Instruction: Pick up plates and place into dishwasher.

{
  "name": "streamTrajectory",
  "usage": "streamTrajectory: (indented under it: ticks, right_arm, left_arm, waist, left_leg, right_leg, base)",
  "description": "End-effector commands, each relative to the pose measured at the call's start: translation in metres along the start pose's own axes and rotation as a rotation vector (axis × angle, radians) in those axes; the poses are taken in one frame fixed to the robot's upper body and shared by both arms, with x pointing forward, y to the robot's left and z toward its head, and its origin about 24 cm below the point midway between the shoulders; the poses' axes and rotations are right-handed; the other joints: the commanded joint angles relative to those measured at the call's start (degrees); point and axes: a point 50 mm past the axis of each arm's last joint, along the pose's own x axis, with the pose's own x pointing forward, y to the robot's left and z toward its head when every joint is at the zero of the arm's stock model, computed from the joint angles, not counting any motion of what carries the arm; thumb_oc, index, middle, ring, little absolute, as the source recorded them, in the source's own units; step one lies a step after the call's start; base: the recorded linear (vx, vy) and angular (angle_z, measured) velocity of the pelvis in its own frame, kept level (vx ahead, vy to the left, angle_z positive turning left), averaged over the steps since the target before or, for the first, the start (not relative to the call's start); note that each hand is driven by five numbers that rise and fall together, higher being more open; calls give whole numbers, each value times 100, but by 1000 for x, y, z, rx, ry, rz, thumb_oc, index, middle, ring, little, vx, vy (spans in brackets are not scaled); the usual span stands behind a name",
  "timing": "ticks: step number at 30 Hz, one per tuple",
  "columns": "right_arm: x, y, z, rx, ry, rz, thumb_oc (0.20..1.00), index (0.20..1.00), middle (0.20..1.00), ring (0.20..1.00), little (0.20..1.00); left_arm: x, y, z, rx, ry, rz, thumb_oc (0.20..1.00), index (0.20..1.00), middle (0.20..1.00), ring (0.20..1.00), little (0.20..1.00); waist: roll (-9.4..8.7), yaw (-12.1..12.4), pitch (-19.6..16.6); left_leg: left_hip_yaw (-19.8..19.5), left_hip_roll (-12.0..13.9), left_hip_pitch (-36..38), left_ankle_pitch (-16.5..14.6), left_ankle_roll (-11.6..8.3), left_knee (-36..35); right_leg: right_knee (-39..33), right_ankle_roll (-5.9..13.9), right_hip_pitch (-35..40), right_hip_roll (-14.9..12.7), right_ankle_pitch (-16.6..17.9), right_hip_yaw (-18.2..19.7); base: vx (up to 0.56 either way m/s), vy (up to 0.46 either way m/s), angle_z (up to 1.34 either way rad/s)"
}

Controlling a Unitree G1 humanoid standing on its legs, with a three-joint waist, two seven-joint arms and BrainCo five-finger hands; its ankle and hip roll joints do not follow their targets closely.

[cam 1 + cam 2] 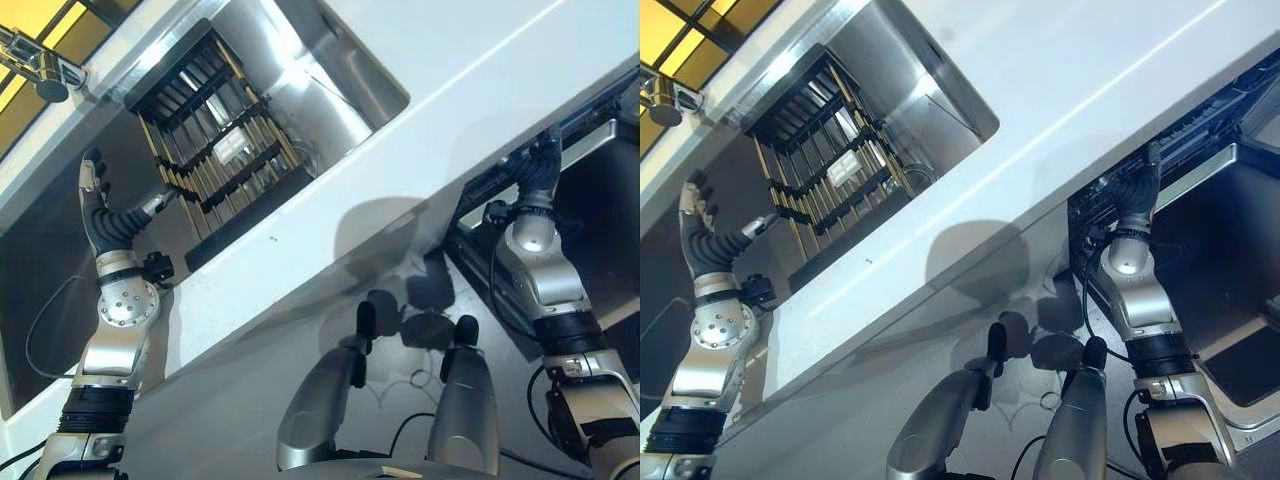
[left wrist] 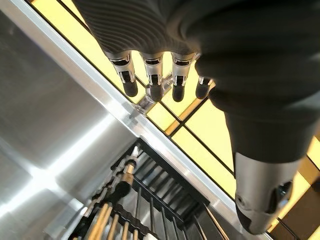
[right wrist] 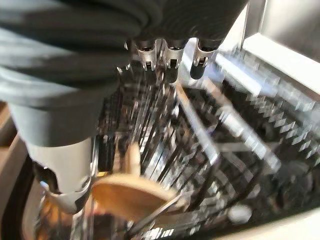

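A tan wooden plate (image 3: 132, 192) lies tilted among the wires of the dishwasher rack (image 3: 235, 150), just past my right hand's thumb (image 3: 60, 170). My right hand (image 1: 543, 165) reaches into the open dishwasher (image 1: 600, 190) under the counter. Its fingers (image 3: 170, 62) are straight and apart from the plate. My left hand (image 1: 100, 205) is raised beside the dish rack (image 1: 215, 140) in the sink, fingers (image 2: 152, 80) straight and holding nothing. The dish rack has dark frames and wooden bars.
A steel sink (image 1: 330, 80) holds the dish rack, with a faucet (image 1: 40, 65) at its far left. The white counter (image 1: 450, 100) runs between the sink and the dishwasher. The dishwasher's open door (image 1: 1230, 290) lies at the right.
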Motion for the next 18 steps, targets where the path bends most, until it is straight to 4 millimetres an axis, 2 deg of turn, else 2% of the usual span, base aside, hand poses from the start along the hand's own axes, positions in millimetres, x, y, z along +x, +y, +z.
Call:
streamTrajectory:
  ticks: [1, 4, 11, 18]
  right_arm:
    - [-4, -7, 32, 65, -144, -73, 1000, 1000, 1000, 1000, 1000]
    - [-8, -18, 27, 73, -135, -114, 1000, 1000, 1000, 1000, 1000]
    - [-12, -29, 22, 72, -130, -162, 1000, 1000, 1000, 1000, 1000]
    - [-17, -52, 15, 37, -145, -291, 1000, 1000, 1000, 1000, 1000]
  left_arm:
    - [-7, -9, -14, 50, 50, -5, 1000, 1000, 1000, 1000, 1000]
    - [-7, -9, -14, 57, 49, -8, 1000, 1000, 1000, 1000, 1000]
    - [-7, -12, -19, 63, 71, -9, 1000, 1000, 1000, 1000, 1000]
    - [-8, -16, -21, 54, 86, -16, 1000, 1000, 1000, 1000, 1000]
  waist:
    - [-361, -317, 60]
    - [-386, -479, 24]
    - [-364, -769, -10]
    - [-270, -1037, -9]
  left_leg:
    - [5, -239, -62, -146, 220, 178]
    - [94, -191, -79, -193, 203, 222]
    - [235, -139, -62, -249, 169, 226]
    - [409, -109, -43, -333, 138, 300]
  right_leg:
    - [-1246, 22, 333, -149, 1154, 711]
    - [-1270, 35, 269, -93, 1162, 832]
    - [-1341, 79, 156, 48, 1203, 1121]
    - [-1295, 90, 58, 98, 1202, 1332]
  base:
    - [-31, -66, -34]
    - [-29, -48, -28]
    - [-19, 2, -38]
    - [-28, 37, -37]
